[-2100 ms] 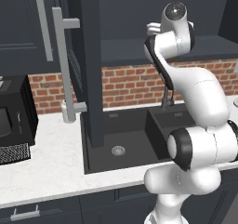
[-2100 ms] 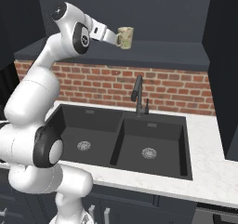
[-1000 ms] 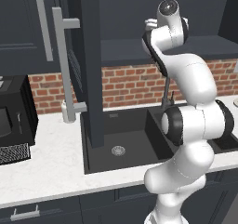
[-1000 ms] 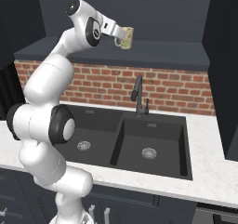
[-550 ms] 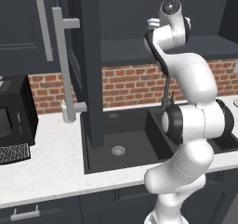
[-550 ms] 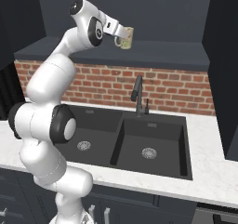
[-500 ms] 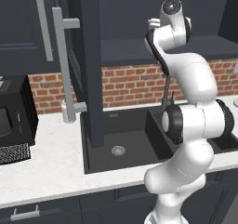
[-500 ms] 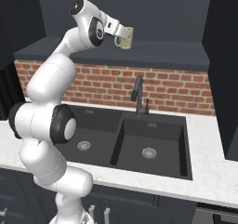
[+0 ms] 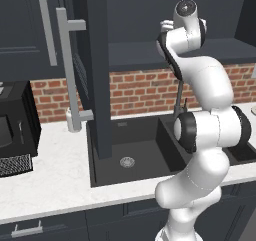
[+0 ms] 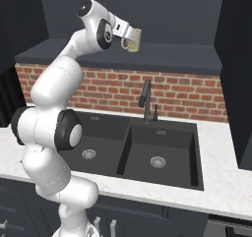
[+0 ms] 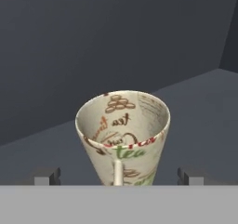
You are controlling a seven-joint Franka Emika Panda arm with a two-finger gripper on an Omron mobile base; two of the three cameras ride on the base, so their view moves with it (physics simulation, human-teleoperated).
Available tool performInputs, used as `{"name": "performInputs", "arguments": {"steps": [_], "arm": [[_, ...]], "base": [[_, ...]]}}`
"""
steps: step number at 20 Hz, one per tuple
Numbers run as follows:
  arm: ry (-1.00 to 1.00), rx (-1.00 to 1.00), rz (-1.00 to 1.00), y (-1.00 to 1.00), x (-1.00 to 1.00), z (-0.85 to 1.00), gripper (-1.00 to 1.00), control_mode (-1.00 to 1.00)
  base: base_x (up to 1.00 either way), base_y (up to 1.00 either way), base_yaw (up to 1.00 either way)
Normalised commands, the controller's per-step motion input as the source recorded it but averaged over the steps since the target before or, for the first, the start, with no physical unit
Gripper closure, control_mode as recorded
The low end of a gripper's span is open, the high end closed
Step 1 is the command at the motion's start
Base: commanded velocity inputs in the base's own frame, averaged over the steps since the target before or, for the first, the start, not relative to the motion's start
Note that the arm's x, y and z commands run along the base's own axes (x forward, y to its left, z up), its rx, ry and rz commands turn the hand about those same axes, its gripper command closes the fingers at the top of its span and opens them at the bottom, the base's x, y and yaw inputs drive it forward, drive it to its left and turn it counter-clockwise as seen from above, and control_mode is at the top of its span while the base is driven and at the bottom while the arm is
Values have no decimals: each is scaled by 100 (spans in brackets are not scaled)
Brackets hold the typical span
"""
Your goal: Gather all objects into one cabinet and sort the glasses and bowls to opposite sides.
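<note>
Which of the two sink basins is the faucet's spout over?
The right basin, the deeper-looking one with the drain right of the divider. The faucet stands behind the divider and its spout leans toward the camera; the left basin lies beside the arm.

We see a pale cream cup [image 11: 123, 135] printed with brown, red and green lettering, a dark charcoal-blue cabinet [image 9: 95, 70] with light-grey handles [image 9: 70, 75], a red brick wall [image 10: 182, 96], and a black sink [image 10: 147, 152].

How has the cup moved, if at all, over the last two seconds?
Yes. In the right base view the cup has shifted slightly down toward the cabinet shelf and a little left, judged against the faucet; it has barely moved in the last second.
</note>
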Motion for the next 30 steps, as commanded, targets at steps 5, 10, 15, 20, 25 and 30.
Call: {"name": "performInputs", "arguments": {"steps": [5, 10, 15, 20, 25, 30], "arm": [[0, -2, -1, 0, 5, -13, -100, -100], [0, -1, -1, 0, 1, -13, -100, -100], [0, -1, -1, 0, 0, -11, -100, -100], [0, 0, 0, 0, 0, -2, 100, -100], [0, 0, 0, 0, 0, 0, 100, -100], [0, 0, 0, 0, 0, 0, 100, -100]], "base": [[0, 0, 0], [0, 0, 0], [0, 0, 0], [0, 0, 0], [0, 0, 0], [0, 0, 0]]}}
